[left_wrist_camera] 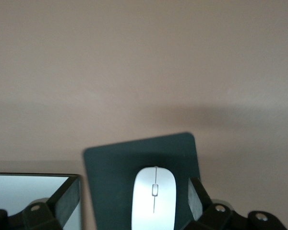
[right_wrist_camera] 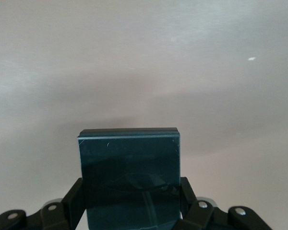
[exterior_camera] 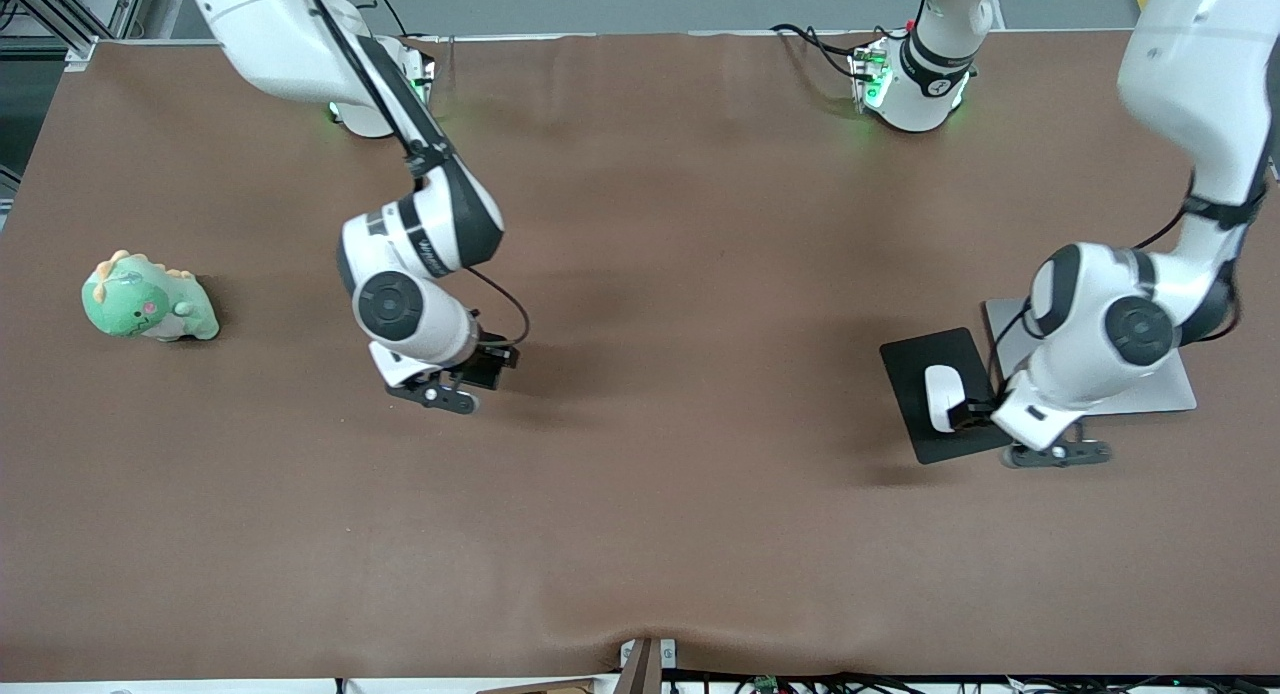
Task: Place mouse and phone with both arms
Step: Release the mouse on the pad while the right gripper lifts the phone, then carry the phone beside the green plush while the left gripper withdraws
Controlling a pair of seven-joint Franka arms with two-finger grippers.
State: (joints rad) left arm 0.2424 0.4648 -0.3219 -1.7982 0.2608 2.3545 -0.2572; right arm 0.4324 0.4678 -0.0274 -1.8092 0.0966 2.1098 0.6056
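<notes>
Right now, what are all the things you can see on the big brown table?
mouse: one, white, lying on the mouse pad, below the left gripper's open fingers.
mouse pad: one, black, flat, toward the left arm's end of the table.
laptop: one, light grey, flat, beside the mouse pad, partly under the left arm.
phone: one, black, clamped in the right gripper, up over bare table.
dinosaur toy: one, green plush, at the right arm's end of the table.
table: one, brown cover.
left gripper: one, black, open above the mouse.
right gripper: one, black, shut on the phone.
</notes>
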